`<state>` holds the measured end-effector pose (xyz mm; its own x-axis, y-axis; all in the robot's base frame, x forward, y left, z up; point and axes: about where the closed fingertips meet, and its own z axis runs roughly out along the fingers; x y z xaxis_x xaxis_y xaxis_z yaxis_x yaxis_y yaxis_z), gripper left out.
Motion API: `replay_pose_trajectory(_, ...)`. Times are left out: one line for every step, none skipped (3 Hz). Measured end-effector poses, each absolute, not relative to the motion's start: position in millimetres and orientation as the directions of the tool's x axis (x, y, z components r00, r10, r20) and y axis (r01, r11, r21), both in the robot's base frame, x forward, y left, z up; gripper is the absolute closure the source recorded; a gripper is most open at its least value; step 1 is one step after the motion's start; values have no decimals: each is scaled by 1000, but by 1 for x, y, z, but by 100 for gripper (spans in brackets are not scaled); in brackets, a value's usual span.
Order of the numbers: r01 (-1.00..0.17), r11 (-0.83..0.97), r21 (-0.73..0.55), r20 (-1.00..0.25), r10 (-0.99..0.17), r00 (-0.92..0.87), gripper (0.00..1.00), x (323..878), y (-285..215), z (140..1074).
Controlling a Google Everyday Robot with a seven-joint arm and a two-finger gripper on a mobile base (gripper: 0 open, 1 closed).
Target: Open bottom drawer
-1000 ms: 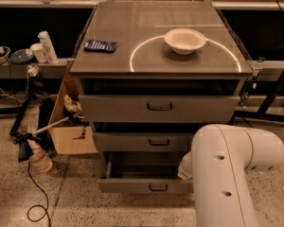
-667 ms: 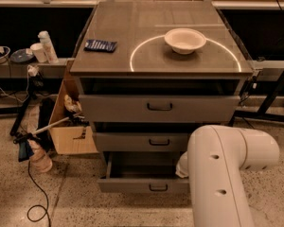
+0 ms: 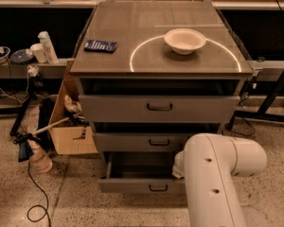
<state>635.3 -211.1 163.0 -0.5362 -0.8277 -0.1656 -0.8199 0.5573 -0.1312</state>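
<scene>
The bottom drawer (image 3: 132, 185) is the lowest of three grey drawers in the cabinet. It stands pulled out, and its plain grey tray (image 3: 137, 165) shows behind the low front. Its small black loop handle (image 3: 158, 188) is at the centre of the front. My white arm (image 3: 213, 178) fills the lower right and overlaps the drawer's right end. My gripper shows at the arm's left edge, by the drawer's right side.
The middle drawer (image 3: 151, 142) and top drawer (image 3: 158, 109) stand slightly out. A white bowl (image 3: 184, 40) and a blue packet (image 3: 100, 45) lie on the cabinet top (image 3: 132, 22). A cardboard box (image 3: 68, 134), bottles (image 3: 45, 46) and a floor cable (image 3: 35, 193) are at the left.
My arm has shifted a little to the left, covering more of the bottom drawer's right end. The drawers have not visibly moved.
</scene>
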Motion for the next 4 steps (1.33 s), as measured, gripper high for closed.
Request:
replay_pose_trajectory(-830, 550, -98, -145, -833, -535, 100, 632, -212, 150)
replay_pose_trajectory(-825, 559, -81, -144, -826, -545, 100, 627, -214, 150)
replay_pose_trajectory(-825, 559, -81, -144, -826, -545, 100, 627, -214, 152)
replay_pose_trajectory(-832, 551, -62, -158, -829, -537, 100, 622, -215, 151)
